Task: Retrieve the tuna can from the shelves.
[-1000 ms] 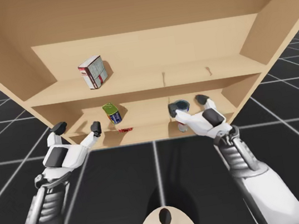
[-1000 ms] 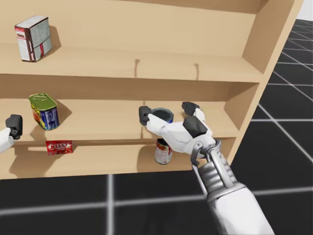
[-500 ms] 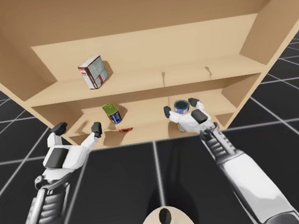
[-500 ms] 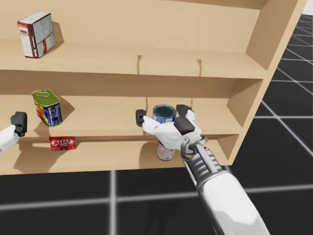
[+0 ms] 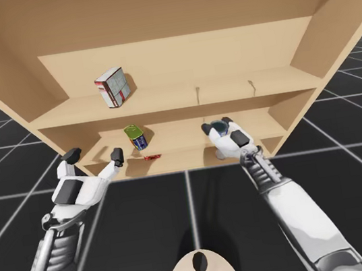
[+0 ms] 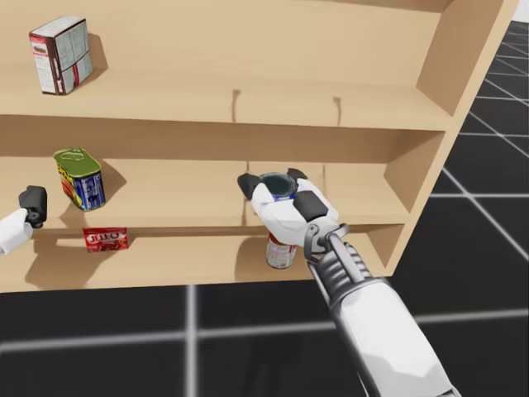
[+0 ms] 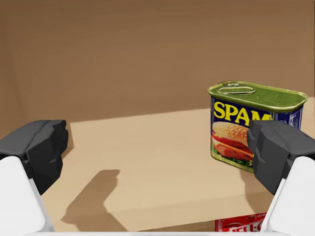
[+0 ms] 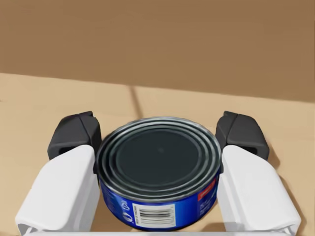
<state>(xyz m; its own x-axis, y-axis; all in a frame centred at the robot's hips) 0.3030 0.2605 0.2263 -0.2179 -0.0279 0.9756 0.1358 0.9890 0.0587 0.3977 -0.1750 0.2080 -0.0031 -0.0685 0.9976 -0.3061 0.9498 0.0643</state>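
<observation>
Roughly: wooden shelves (image 5: pixel 182 98), three levels, open front facing me. The right arm reaches into the middle level so the right gripper (image 8: pixel 157 142) straddles the tuna can (image 8: pixel 157 169). Both fingers press its sides, so it's clamped, probably ready to be drawn out. The left gripper (image 7: pixel 157 147) hangs spread wide and empty at the same level, beside a green-lidded rectangular can (image 7: pixel 253 123), likely parked clear. The tuna can is short and round with a blue wall and a dark ringed lid, standing upright on the middle shelf, right of centre.
</observation>
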